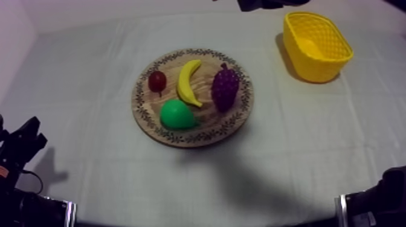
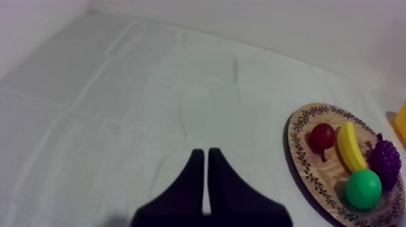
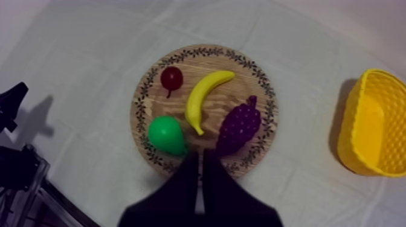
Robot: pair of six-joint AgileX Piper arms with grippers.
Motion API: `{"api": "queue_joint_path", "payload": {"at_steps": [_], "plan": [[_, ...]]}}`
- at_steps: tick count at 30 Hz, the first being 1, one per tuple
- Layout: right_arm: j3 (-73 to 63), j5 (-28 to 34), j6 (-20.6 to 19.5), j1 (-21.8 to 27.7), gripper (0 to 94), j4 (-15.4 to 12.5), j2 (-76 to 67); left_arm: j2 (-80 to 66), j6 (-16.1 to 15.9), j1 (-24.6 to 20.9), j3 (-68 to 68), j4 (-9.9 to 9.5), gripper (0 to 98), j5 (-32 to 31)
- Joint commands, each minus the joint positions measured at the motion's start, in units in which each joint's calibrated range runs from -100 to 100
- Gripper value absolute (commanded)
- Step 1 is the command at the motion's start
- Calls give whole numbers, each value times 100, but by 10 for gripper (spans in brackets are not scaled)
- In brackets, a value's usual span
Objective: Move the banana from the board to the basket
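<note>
Four toy fruits share the wooden board [image 1: 240, 118] in the top view. The banana [image 1: 188, 82] lies across the board's middle, between the small red fruit [image 1: 157, 80] and the grapes [image 1: 225, 88], and the pear [image 1: 176, 115] sits just beside one of its tips. The yellow basket [image 1: 315, 60] stands well apart from the board on the grapes' side, mouth upward, ready, I judge, to receive the fruit.

Left wrist view: my left gripper [image 2: 202, 152] hangs over bare cloth well off the board's red-fruit side. Its fingers are pressed together on nothing, seemingly parked clear of the work.

Right wrist view: my right gripper [image 3: 194, 154], likewise closed and empty, hovers by the board's rim between pear and grapes. It looks to me the natural arm for the pick, and it must open first.
</note>
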Motion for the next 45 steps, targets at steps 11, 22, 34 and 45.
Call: {"api": "queue_joint_path", "payload": {"at_steps": [11, 22, 34, 45], "plan": [[-313, 167, -148, -23, 11, -11, 260, 0, 1, -1, -4, 0, 0, -3], [-373, 200, -142, -96, 320, -91, 418, 0, 2, -1, -4, 0, 0, -3], [-469, 28, -160, -51, 479, -192, 822, 0, 1, -1, -4, 0, 0, -3], [-1230, -177, -166, 160, 479, -336, 1983, 0, 1, -1, -4, 0, 0, -3]]}}
